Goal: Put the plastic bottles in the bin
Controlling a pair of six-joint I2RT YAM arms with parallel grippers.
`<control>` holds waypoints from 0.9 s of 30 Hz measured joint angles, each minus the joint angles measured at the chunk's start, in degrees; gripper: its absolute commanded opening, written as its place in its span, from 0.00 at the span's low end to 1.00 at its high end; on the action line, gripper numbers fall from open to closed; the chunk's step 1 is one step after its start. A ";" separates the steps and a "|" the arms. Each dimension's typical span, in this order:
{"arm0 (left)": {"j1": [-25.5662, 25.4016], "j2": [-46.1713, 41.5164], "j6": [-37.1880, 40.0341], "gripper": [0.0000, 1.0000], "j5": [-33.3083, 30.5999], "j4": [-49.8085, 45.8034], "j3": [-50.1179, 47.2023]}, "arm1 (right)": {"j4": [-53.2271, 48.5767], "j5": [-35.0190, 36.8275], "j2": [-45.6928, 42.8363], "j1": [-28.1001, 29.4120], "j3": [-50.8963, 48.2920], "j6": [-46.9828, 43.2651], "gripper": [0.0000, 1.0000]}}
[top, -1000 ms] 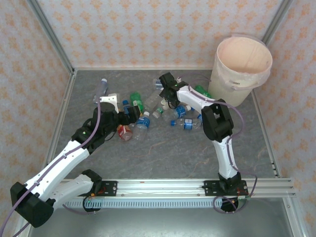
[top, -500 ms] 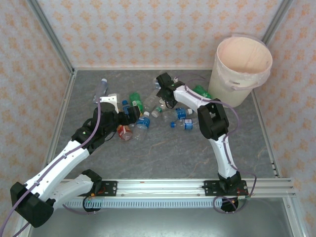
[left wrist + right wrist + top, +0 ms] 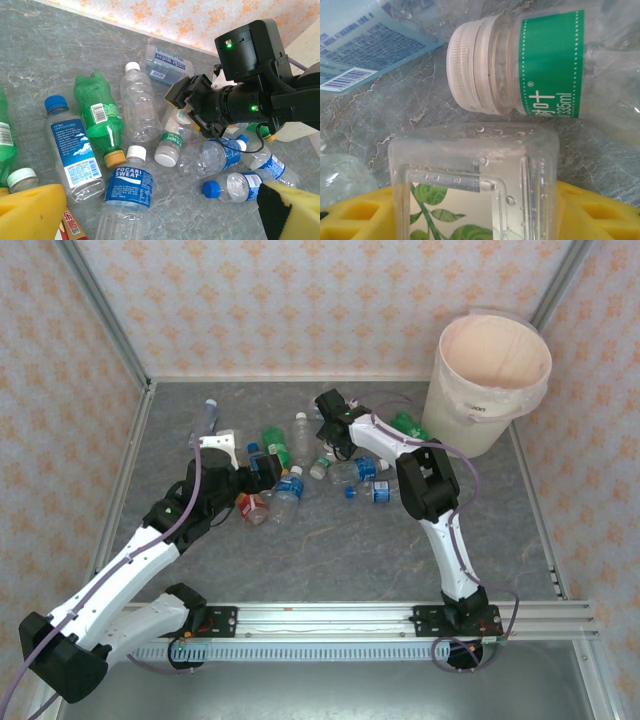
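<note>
Several plastic bottles lie in a heap mid-table. My right gripper is low over the heap's far side. Its yellow pads are shut on a clear square-based bottle with a green leaf label. Just beyond that lies a white-capped bottle with a green band. My left gripper stands open, pads wide apart, above a Pocari Sweat bottle at the heap's near-left side. A green bottle and a tall clear one lie further off. The cream bin stands at the far right.
A purple-tinted bottle lies apart at the far left. A red-labelled bottle sits under my left wrist. Patterned walls enclose three sides. The mounting rail runs along the near edge. Bare grey table lies between heap and rail.
My right gripper has shifted a little left along the heap's far side, and a clear bottle beside it now lies more exposed. The left arm has barely moved.
</note>
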 measured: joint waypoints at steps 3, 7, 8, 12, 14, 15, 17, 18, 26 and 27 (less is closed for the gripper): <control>0.00 -0.04 0.00 0.99 0.00 0.00 0.00 | 0.02 0.02 -0.02 0.00 0.04 -0.37 0.59; 0.00 -0.04 0.00 0.99 0.00 0.00 0.00 | -0.07 0.39 -0.42 0.00 0.04 -0.48 0.59; 0.00 0.00 0.00 0.99 0.02 0.00 0.00 | -0.17 0.46 -0.68 0.00 0.04 -0.59 0.59; 0.00 0.13 0.00 0.99 0.02 0.07 0.09 | -0.68 1.09 -3.54 0.00 0.04 -0.87 0.59; 0.00 0.68 0.00 0.99 0.07 0.07 0.44 | -0.63 1.53 -5.90 0.00 0.04 -1.09 0.58; 0.00 1.14 0.02 0.99 0.13 0.11 0.74 | -0.63 1.81 -7.39 0.00 0.04 -1.27 0.58; 0.00 1.97 0.00 0.99 0.35 0.28 1.31 | -0.61 2.62 -10.45 0.00 0.04 -1.73 0.58; 0.00 2.45 0.00 0.99 0.50 0.37 1.62 | -0.61 3.21 -12.15 0.00 0.04 -2.08 0.58; 0.00 6.32 -0.04 0.99 3.48 3.74 3.74 | -0.70 8.83 -22.05 -0.15 1.18 -5.18 0.57; 0.00 6.71 -0.07 0.99 4.07 4.33 3.96 | -0.83 9.42 -23.12 -0.28 1.29 -5.62 0.57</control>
